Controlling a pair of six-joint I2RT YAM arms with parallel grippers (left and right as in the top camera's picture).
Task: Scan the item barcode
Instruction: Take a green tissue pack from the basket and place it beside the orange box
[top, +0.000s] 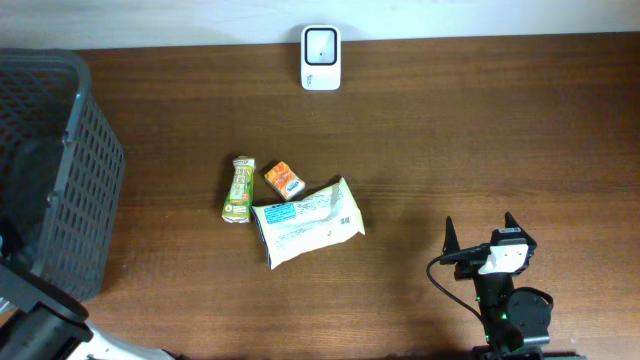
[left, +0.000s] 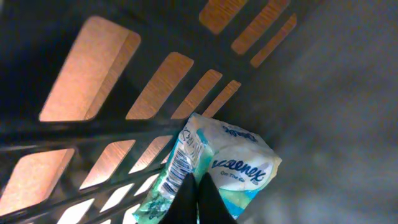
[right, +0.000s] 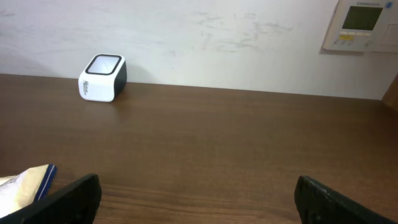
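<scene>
In the left wrist view, my left gripper (left: 193, 179) is down inside the dark basket (left: 93, 134). Its two black fingers are pressed together on the wrapper of a blue and white Kleenex tissue pack (left: 239, 165), which leans against the slotted wall with its barcode (left: 178, 163) facing the camera. The white scanner (top: 321, 58) stands at the table's far edge; it also shows as the scanner (right: 102, 77) in the right wrist view. My right gripper (top: 480, 236) rests near the front right, wide open with nothing between its fingers (right: 71, 198).
The grey mesh basket (top: 60, 170) fills the left side of the table. In the middle lie a green carton (top: 238, 189), a small orange packet (top: 284, 181) and a white wipes pack (top: 307, 220). A wall panel (right: 362, 23) hangs behind the table.
</scene>
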